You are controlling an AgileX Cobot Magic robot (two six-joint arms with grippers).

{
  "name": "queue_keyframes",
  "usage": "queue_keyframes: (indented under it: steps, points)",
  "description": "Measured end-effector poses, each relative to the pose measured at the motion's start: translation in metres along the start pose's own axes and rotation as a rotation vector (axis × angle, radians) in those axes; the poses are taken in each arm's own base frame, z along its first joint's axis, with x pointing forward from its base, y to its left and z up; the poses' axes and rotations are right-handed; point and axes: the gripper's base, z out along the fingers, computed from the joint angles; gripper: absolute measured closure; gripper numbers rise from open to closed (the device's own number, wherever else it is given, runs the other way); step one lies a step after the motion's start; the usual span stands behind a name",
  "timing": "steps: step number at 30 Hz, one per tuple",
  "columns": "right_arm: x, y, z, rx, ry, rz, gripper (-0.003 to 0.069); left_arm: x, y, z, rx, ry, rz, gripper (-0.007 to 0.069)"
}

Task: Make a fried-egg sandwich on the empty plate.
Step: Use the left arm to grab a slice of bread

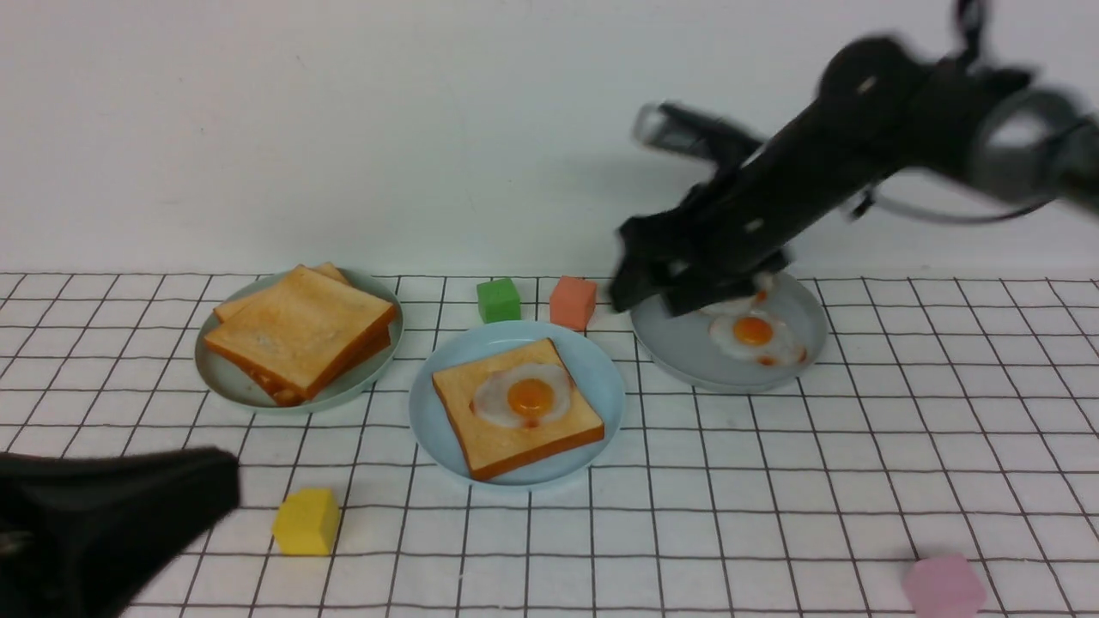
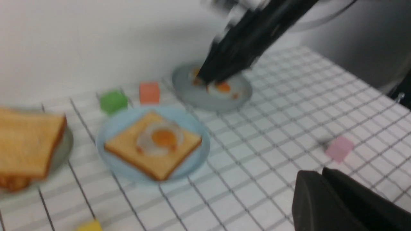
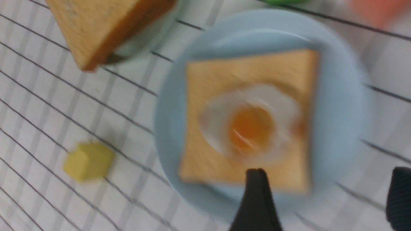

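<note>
White grid cloth [image 1: 773,481] covers the table. Right arm [image 1: 824,163], black and motion-blurred, reaches in from the far right. Its right claw [image 3: 327,173] is over the right-hand plate, fingers wide apart, nothing between them. Left claw [image 2: 313,175] is high up at the near left corner, fingers together, holding nothing.

Three plates in a row:
- Grey-green plate [image 1: 223,382] on the left holds a toast stack [image 1: 296,330], no egg in it.
- Blue plate [image 1: 601,378] in the middle, nearest the robot, holds one toast slice [image 1: 481,438] lying flat.
- Grey plate [image 1: 678,352] on the right holds a small egg [image 1: 755,335]. A second one behind it is mostly hidden by the claw.

Fried egg [image 1: 525,396] lies on top of the toast slice on the blue plate, yolk up, no slice over it.

Green cube [image 1: 499,299] and orange cube [image 1: 573,301] sit side by side just behind the blue plate. Yellow cube [image 1: 306,521] is near the front left. Pink cube [image 1: 943,585] is at the front right, well apart from the rest.
</note>
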Motion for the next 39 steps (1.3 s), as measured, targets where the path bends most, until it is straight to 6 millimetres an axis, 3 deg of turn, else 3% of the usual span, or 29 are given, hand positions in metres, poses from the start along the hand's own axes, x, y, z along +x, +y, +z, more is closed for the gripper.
queue_keyframes:
  steps: [1, 2, 4, 6, 8, 10, 11, 16, 20, 24, 26, 31, 32, 36, 39]
  points:
    - [0.006, 0.006, -0.030, 0.079, 0.031, -0.033, 0.0250, 0.002, 0.001, 0.013, -0.019, 0.060, -0.036, 0.0585]
    - [0.011, 0.010, -0.048, 0.130, 0.042, -0.049, 0.0303, 0.002, 0.002, 0.023, -0.038, 0.106, -0.051, 0.0585]
    - [0.024, 0.019, -0.076, 0.208, 0.044, -0.068, 0.0397, 0.001, 0.003, 0.041, -0.073, 0.185, -0.072, 0.0596]
    - [0.044, 0.028, -0.107, 0.283, 0.029, -0.071, 0.0530, -0.004, 0.005, 0.073, -0.129, 0.306, -0.065, 0.0634]
    - [0.061, 0.033, -0.126, 0.307, 0.014, -0.060, 0.0615, -0.014, 0.008, 0.097, -0.175, 0.365, -0.062, 0.0638]
    - [0.071, 0.037, -0.135, 0.309, 0.006, -0.054, 0.0645, -0.017, 0.013, 0.113, -0.206, 0.406, -0.067, 0.0638]
    - [0.089, 0.042, -0.149, 0.304, -0.007, -0.048, 0.0666, -0.027, 0.023, 0.129, -0.252, 0.429, -0.076, 0.0638]
    - [0.146, 0.056, -0.180, 0.257, -0.054, -0.045, 0.0664, -0.043, 0.080, 0.179, -0.395, 0.522, -0.114, 0.0638]
    - [0.182, 0.063, -0.197, 0.227, -0.157, -0.069, 0.0656, -0.041, 0.121, 0.210, -0.463, 0.583, -0.137, 0.0638]
    - [0.202, 0.066, -0.208, 0.215, -0.243, -0.084, 0.0655, -0.038, 0.152, 0.242, -0.516, 0.627, -0.085, 0.0634]
    - [0.205, 0.066, -0.209, 0.215, -0.248, -0.086, 0.0654, -0.039, 0.157, 0.250, -0.528, 0.630, -0.050, 0.0624]
    - [0.208, 0.066, -0.209, 0.218, -0.245, -0.104, 0.0650, -0.028, 0.177, 0.281, -0.548, 0.671, 0.074, 0.0475]
    - [0.208, 0.066, -0.209, 0.218, -0.245, -0.105, 0.0650, -0.028, 0.177, 0.282, -0.547, 0.669, 0.076, 0.0458]
    - [0.208, 0.066, -0.209, 0.217, -0.244, -0.112, 0.0645, -0.012, 0.184, 0.296, -0.538, 0.692, 0.087, 0.0256]
    - [0.208, 0.066, -0.209, 0.217, -0.244, -0.112, 0.0645, -0.007, 0.187, 0.301, -0.536, 0.694, 0.102, 0.0174]
